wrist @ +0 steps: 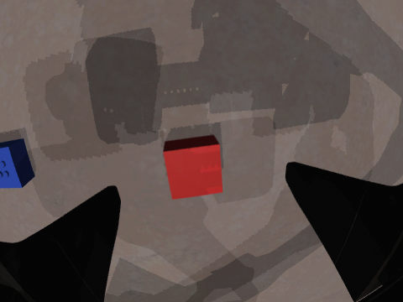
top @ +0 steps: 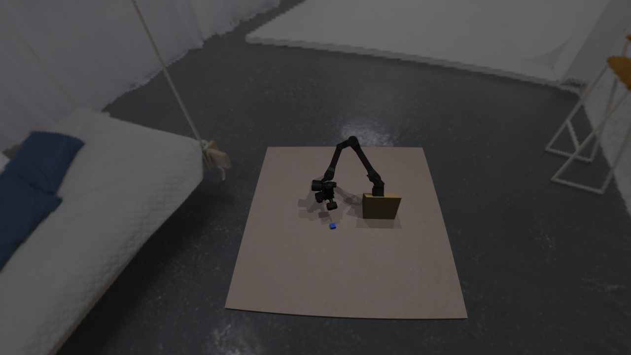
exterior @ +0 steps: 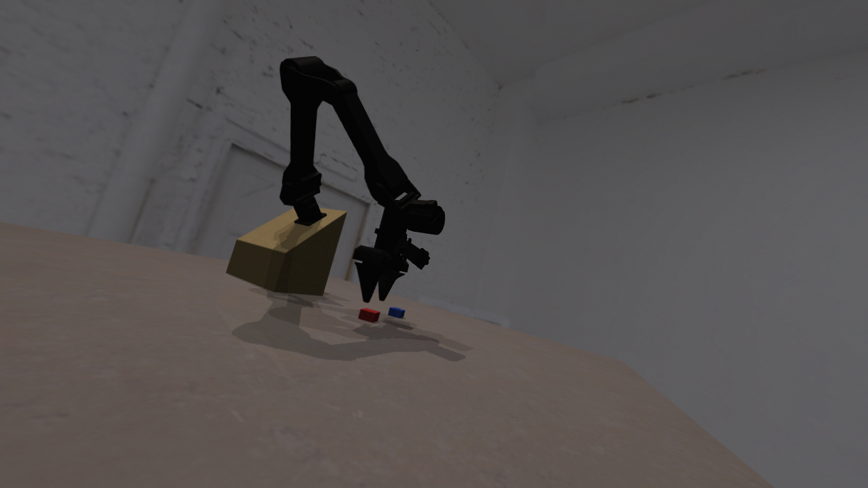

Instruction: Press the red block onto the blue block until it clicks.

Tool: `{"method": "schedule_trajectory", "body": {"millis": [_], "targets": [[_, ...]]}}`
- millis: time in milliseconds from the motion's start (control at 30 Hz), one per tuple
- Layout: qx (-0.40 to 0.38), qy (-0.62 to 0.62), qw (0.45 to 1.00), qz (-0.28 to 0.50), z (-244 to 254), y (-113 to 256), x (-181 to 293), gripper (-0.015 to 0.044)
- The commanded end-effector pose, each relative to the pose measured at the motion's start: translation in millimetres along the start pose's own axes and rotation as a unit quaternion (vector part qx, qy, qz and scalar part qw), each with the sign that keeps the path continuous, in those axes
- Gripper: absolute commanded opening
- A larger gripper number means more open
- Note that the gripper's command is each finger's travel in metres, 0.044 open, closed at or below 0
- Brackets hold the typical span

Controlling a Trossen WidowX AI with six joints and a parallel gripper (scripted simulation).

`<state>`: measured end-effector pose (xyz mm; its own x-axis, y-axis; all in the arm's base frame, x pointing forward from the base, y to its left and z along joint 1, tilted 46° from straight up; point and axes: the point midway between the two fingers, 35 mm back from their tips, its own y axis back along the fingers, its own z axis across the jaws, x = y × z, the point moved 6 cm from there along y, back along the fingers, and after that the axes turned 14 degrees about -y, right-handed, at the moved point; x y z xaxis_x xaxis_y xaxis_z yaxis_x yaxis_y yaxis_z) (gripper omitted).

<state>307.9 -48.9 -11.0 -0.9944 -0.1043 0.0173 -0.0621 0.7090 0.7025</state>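
Observation:
The red block [exterior: 369, 314] [wrist: 194, 173] lies on the table top. In the top view the gripper hides it. The blue block [top: 332, 226] [exterior: 396, 312] [wrist: 10, 165] lies apart from it, with studs on its upper face, and is cut off by the left edge of the wrist view. My gripper [exterior: 374, 301] [wrist: 204, 184] is open and empty, pointing down just above the red block. In the wrist view the red block shows between the two fingertips, with a gap on each side, nearer the left finger.
The arm stands on a yellowish wedge-shaped base [top: 380, 206] [exterior: 309, 261] on the square table top [top: 344, 278] [exterior: 424, 412], to the right of the blocks in the top view. A white bed [top: 132, 167] stands off the table top's left side. Arm shadows fall around the blocks.

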Motion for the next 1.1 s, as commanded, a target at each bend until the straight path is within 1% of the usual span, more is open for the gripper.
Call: {"method": "schedule_trajectory", "body": {"millis": [0,667,1033,1067], "targets": [[0.002,0.007,1.000,0.006,2.1,-5.8,3.8,0.0440],[0.003,0.007,1.000,0.006,2.6,-33.5,4.7,0.0440],[0.003,0.007,1.000,0.006,2.6,-33.5,4.7,0.0151],[0.003,0.007,1.000,0.006,2.6,-33.5,4.7,0.0145]]}}
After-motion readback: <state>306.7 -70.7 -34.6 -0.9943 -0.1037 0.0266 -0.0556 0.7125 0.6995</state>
